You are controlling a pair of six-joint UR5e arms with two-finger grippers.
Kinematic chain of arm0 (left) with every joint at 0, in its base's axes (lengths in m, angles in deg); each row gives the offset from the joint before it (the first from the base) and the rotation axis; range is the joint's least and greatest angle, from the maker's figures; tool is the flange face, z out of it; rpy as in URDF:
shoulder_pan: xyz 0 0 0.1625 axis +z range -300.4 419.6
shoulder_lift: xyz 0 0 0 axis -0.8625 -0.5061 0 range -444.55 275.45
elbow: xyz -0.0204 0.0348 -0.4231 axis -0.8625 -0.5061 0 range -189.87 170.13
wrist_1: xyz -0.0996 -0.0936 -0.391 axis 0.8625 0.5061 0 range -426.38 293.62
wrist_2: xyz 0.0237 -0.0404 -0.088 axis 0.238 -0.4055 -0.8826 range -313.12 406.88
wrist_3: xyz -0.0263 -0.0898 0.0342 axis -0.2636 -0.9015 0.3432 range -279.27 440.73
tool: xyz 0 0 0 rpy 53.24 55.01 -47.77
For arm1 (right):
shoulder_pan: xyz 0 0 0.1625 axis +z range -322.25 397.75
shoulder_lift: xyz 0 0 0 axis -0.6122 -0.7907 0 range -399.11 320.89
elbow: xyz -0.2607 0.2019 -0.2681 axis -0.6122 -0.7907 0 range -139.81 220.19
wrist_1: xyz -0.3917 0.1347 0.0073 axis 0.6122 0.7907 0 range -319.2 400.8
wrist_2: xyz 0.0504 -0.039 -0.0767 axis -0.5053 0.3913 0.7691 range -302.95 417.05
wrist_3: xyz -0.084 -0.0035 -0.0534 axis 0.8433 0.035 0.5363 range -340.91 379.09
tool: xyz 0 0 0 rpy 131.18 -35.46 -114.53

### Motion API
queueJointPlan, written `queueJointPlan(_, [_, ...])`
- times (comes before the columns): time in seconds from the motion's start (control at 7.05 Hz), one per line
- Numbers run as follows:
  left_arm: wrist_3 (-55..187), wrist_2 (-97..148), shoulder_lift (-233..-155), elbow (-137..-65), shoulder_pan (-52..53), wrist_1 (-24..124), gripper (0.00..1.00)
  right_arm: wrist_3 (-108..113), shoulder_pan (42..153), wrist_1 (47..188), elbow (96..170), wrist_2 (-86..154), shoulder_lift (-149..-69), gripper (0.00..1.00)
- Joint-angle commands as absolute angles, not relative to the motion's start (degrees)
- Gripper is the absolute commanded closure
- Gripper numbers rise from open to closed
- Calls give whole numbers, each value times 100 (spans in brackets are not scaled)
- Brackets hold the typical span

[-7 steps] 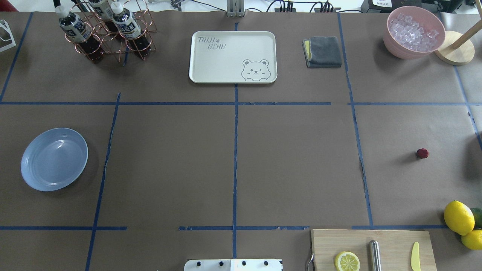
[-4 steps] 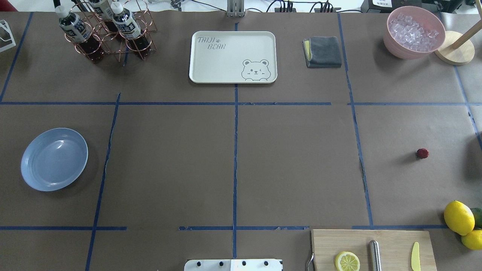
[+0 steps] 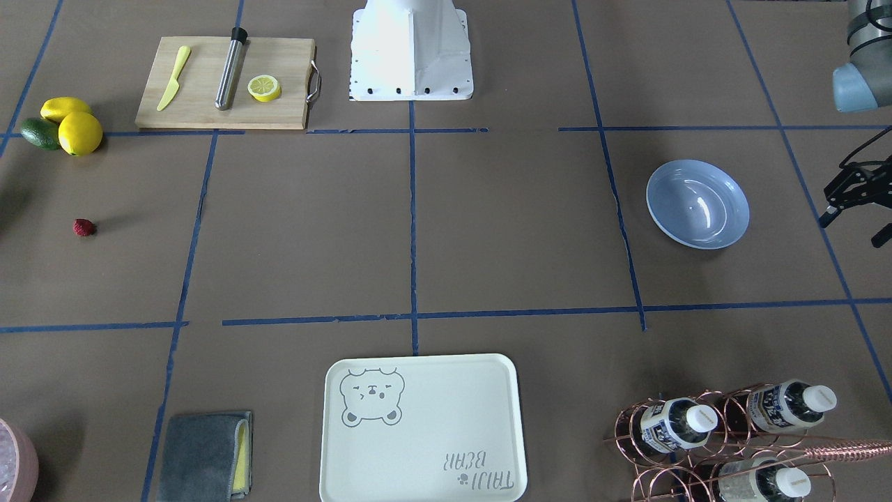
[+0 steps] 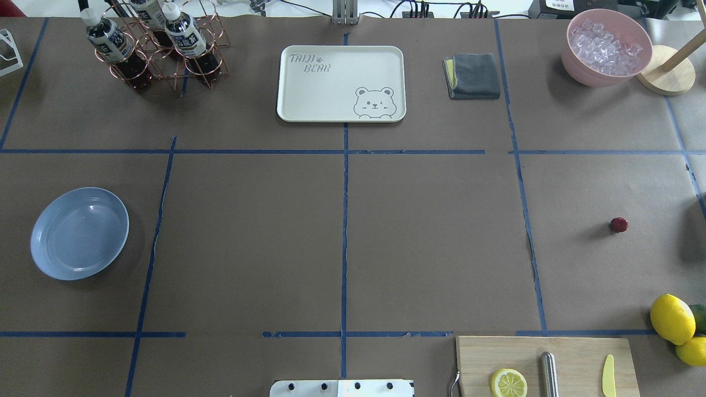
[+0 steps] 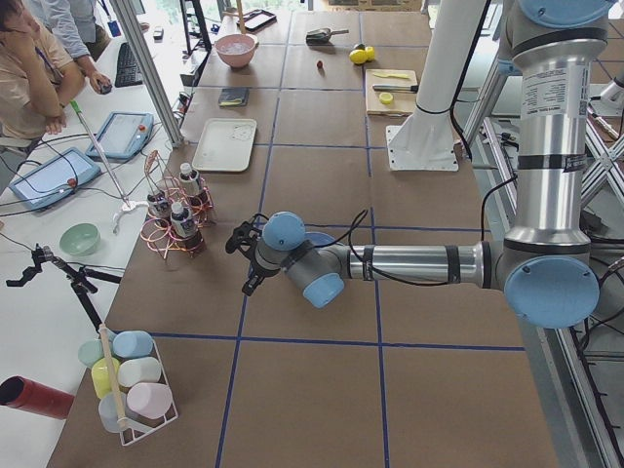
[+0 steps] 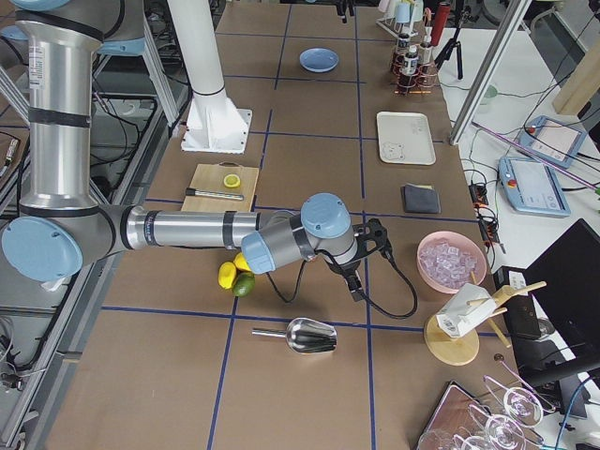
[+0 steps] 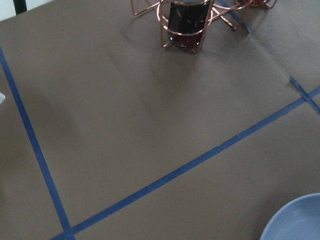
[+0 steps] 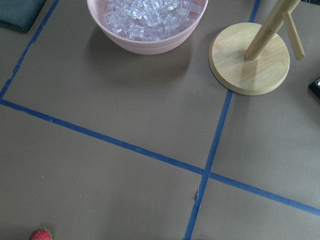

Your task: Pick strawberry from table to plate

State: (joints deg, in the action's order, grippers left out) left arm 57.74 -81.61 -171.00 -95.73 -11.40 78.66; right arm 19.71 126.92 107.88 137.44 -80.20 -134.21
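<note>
The strawberry [image 4: 619, 224] is a tiny dark-red berry lying alone on the brown-paper table [image 4: 430, 231] at the right; it also shows as the strawberry [image 3: 84, 227] and, at the bottom left edge of the right wrist view, the strawberry [image 8: 40, 235]. Far to the left sits the light-blue plate [image 4: 80, 232], empty, seen too as the plate [image 3: 697, 203]. My left gripper [image 3: 854, 226] hovers beyond the plate at the table's left end, fingers apart and holding nothing. My right gripper [image 6: 370, 258] shows only in the exterior right view, near the strawberry's end of the table; it is open and holding nothing.
A cream bear tray [image 4: 341, 82], a copper bottle rack [image 4: 154, 44], a grey cloth [image 4: 472, 75] and a pink bowl of ice [image 4: 606, 47] line the far side. Lemons [image 4: 673, 318] and a cutting board [image 4: 546, 364] lie near the strawberry. A metal scoop [image 6: 305, 335] lies at the table's right end.
</note>
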Motion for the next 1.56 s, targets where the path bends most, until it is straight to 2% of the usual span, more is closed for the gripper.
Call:
queueJointPlan(0.0, [3634, -7749, -16955, -8874, -301, 9632, 38, 1962, 12423, 10768, 13713, -7980, -13308, 0])
queueJointPlan(0.57, [3214, -7793, -16524, -8880, 316, 10368, 38, 1953, 12423, 10777, 13704, -7971, -13307, 0])
queueJointPlan(0.71, [2926, -7784, -16524, -8880, 491, 10473, 45, 1945, 12423, 10777, 13695, -7971, -13307, 0])
queueJointPlan(0.85, [2731, -7784, -16524, -8880, 580, 10561, 67, 1953, 12423, 10777, 13687, -7962, -13316, 0])
queueJointPlan(0.99, [2608, -7767, -16532, -8880, 615, 10580, 93, 1953, 12423, 10777, 13686, -7962, -13316, 0])
queueJointPlan(1.13, [2624, -7749, -16532, -8880, 642, 10580, 100, 1953, 12423, 10777, 13686, -7962, -13333, 0])
queueJointPlan(1.42, [2580, -7749, -16532, -9211, 633, 10510, 100, 1953, 12423, 10777, 13686, -7971, -13368, 0])
